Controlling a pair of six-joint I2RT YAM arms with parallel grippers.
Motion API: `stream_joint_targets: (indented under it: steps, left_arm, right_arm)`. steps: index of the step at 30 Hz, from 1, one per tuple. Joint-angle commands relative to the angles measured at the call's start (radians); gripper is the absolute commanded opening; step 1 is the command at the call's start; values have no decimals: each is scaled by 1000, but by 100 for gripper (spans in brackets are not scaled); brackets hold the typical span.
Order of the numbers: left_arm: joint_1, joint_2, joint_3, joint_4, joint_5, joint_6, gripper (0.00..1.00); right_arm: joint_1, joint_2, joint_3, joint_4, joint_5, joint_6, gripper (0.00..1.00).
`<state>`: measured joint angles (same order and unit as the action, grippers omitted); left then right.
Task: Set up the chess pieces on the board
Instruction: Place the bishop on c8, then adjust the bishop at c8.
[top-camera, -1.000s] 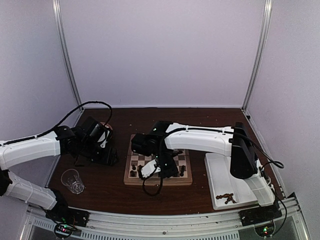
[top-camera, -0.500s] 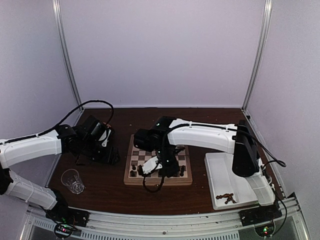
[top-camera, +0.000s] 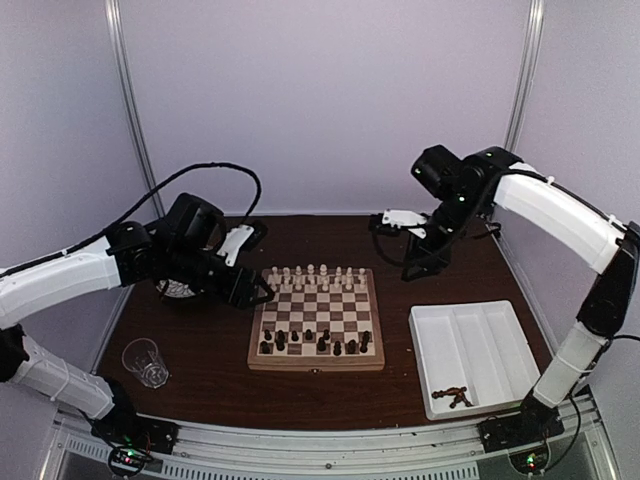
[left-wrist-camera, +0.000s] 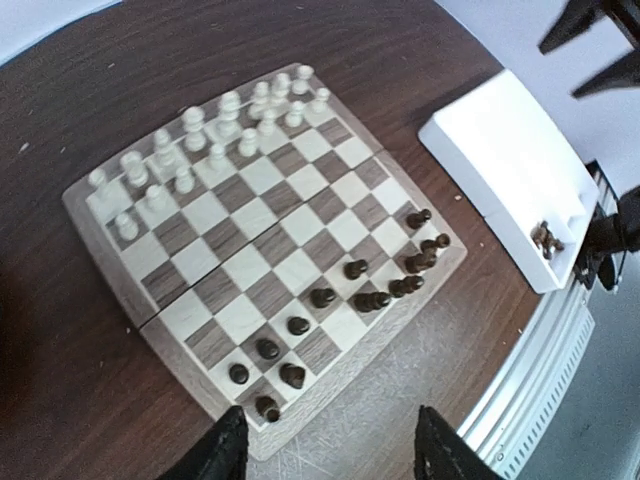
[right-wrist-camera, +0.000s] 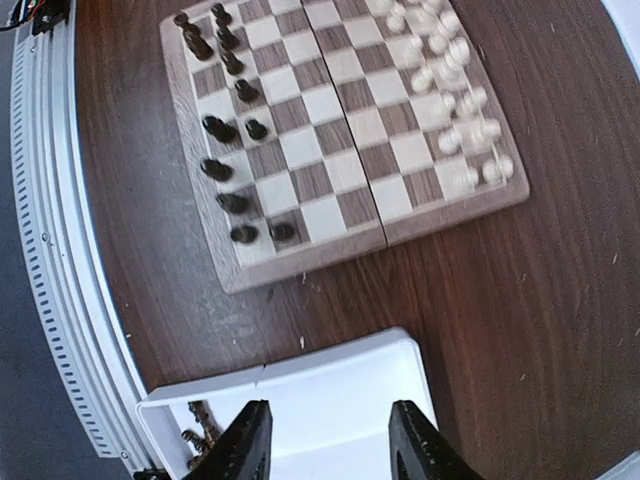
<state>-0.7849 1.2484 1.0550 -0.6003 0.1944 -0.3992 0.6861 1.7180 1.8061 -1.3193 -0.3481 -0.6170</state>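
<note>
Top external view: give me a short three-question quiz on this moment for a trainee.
1. True or false: the cream-white chessmen stand on the chessboard's far two rows.
2. Where do the spare dark chessmen lie? A) beside the chessboard B) in the white tray C) in a gripper
3. What do the left gripper and right gripper hold?
Key: 1 true; 2 B; 3 nothing, both are open.

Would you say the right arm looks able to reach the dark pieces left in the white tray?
Probably yes: the right gripper hangs open above the table, the dark pieces lie uncovered at the white tray's near end, and the left gripper is at the board's other side.
</note>
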Motion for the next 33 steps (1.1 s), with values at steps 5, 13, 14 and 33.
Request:
stream_joint_targets:
  steps: [5,13,14,33]
  left_arm:
    - [-222,345,330,-91,-39,190,46]
    - [-272,601,560,-208,10,239,40]
    - [-279,626,583,-225,9,246,40]
    - [-303,832,741,-356,-105,266,49]
  right_arm:
    - [-276,-304,-508,356,-229,138,44]
    - [-339,-429,-722,543,-201,165,48]
    - [-342,-429,-731,553,-192,165,48]
    - [-348,-430,-748,552,-230,152,47]
